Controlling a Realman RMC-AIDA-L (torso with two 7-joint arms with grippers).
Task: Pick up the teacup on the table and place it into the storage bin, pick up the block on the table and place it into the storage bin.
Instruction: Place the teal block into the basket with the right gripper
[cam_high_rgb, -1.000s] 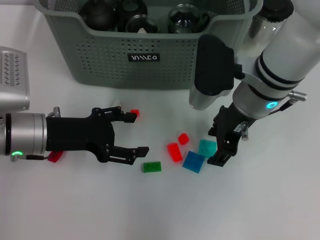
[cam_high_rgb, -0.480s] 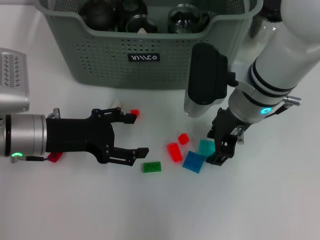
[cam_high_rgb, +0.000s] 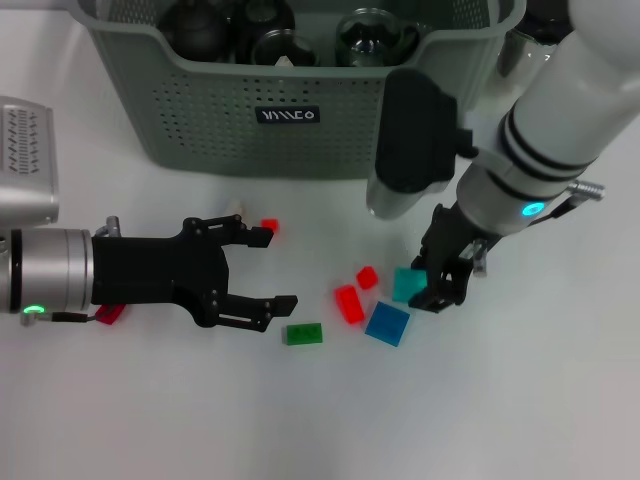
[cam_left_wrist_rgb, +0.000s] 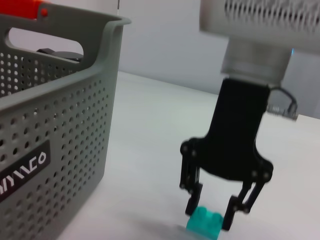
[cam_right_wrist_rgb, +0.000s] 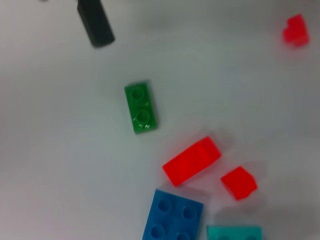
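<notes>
White desk, plain pale wall behind it in my left wrist view; the storage bin stands at the far edge with dark teacups and glassware already inside. My right gripper is low over the desk, fingers clamped on the teal block, with a blue block, two red blocks and a green block loose just beside it. My left gripper hangs near the desk with fingers spread apart, empty, a small red block by its far fingertip.
</notes>
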